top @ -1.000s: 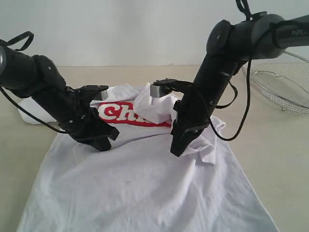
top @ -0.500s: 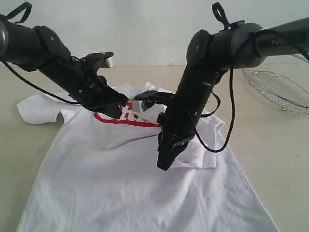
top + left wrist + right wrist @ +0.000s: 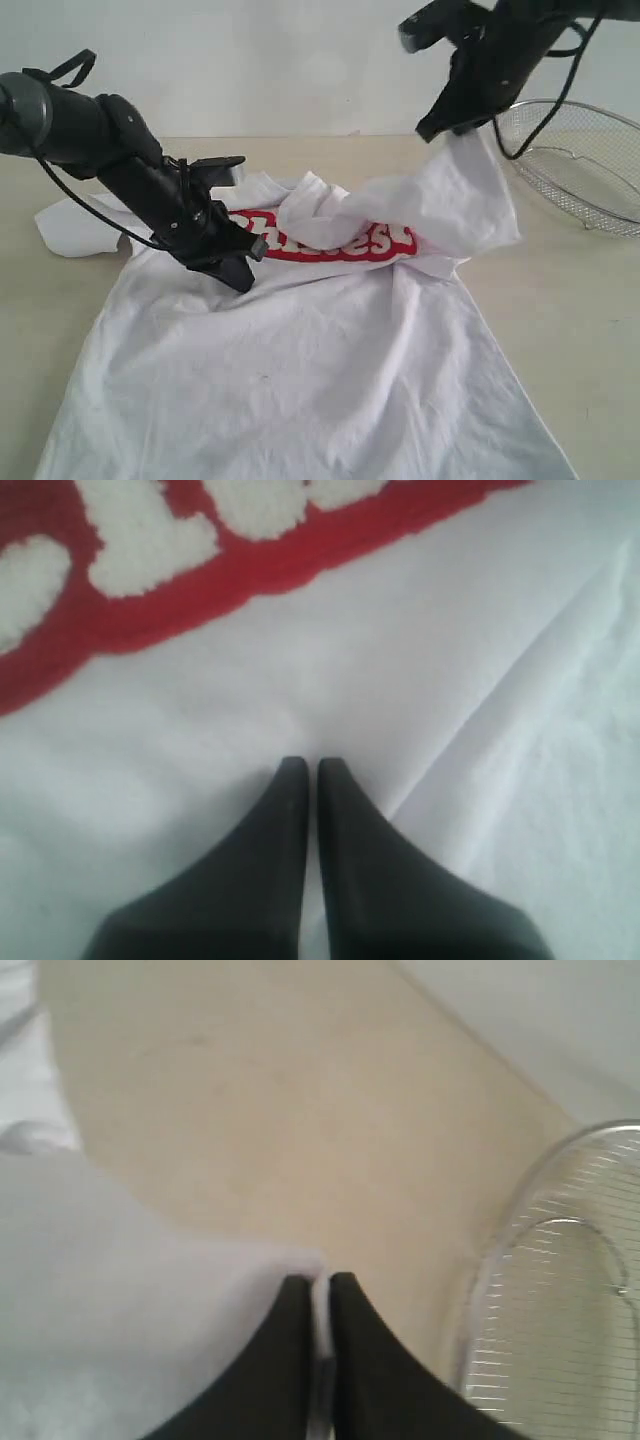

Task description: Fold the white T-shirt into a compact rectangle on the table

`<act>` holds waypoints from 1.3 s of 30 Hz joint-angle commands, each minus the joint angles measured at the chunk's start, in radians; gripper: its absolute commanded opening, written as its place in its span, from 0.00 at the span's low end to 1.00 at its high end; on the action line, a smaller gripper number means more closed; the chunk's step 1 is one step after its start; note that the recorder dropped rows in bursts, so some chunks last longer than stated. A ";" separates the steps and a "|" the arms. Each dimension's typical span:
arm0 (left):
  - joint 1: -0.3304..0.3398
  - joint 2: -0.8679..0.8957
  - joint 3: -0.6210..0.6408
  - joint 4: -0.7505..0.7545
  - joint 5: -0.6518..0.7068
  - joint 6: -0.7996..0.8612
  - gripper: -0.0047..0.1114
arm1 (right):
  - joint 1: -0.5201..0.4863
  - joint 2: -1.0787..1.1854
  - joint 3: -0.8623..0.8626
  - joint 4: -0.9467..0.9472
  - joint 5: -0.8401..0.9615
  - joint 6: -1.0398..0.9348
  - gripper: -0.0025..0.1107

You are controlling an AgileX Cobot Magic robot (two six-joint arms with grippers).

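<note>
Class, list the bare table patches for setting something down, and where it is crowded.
Bare table: front right, between the white T-shirt and the wire basket; front left, beside the shirt's hem. Crowded: the middle, around the left gripper and right gripper.

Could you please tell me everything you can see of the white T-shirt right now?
The white T-shirt looks like soft, wrinkled cotton, with red and white lettering across the chest. Its lower body lies spread on the table, with one sleeve flat out to the left. The other shoulder side is bunched and lifted, a pinch of cloth clamped in the shut right gripper. The shut left gripper rests its tips on the cloth beside the lettering.
</note>
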 commanded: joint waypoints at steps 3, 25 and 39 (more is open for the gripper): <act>-0.027 -0.002 -0.008 -0.013 -0.006 0.002 0.08 | -0.135 -0.010 -0.049 0.007 -0.130 0.025 0.02; -0.056 -0.002 -0.018 0.058 -0.024 -0.047 0.08 | -0.202 0.113 -0.118 0.014 -0.124 0.056 0.02; -0.209 -0.014 -0.018 -0.034 0.149 0.071 0.08 | -0.199 0.113 -0.118 0.017 -0.105 0.042 0.02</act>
